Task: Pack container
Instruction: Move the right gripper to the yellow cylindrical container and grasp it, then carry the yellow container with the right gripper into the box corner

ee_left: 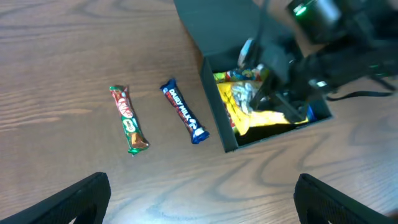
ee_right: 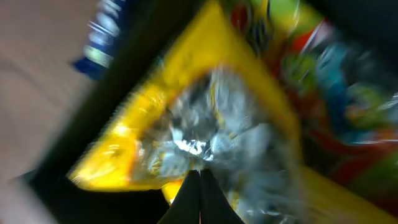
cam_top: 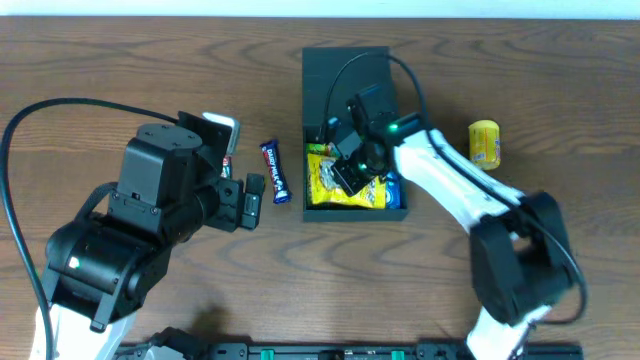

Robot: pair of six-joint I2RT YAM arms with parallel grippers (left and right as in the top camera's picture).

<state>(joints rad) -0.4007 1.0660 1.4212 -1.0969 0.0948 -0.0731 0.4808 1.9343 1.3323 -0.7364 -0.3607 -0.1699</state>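
- While my right gripper (cam_top: 352, 170) is down inside the container (cam_top: 355, 213), the job reads as partly done: a yellow packet (cam_top: 325, 187) and something blue at its 3 o'clock already lie in there.
- Container sits mid-table, lid (cam_top: 345, 85) thrown back toward 12 o'clock, mouth open to the overhead camera.
- Right wrist view is badly blurred. Fingertips (ee_right: 198, 190) look pressed together just over the crinkled packet (ee_right: 124, 149); whether a fold of wrapper is pinched between them, I can't tell.
- Left gripper (cam_top: 250, 200) hangs over bare table at the container's 9 o'clock, jaws wide apart and nothing between them; its own camera shows both fingers far out at the frame's bottom corners.
- Loose on the table: a blue bar (cam_top: 275, 172) just beside the container's left wall, a green bar (ee_left: 129, 118) further toward 9 o'clock, a yellow can (cam_top: 485, 143) out at the container's 3 o'clock.
- What matters next, I reckon, is the blue bar. From my left gripper it lies at roughly 1 o'clock, near; from my right it's across the box wall. Left arm is plainly the nearer one.
- Blue bar's long axis runs close to 12-to-6 in the overhead view, tipped slightly toward 11-to-5, almost parallel to the box wall. So my left jaws would want to close across it, along the 9-to-3 line.
- Can is right-arm work; it's well apart from my left.
- Risk as I judge it: both arms meeting over the container if left carries in before right is clear.
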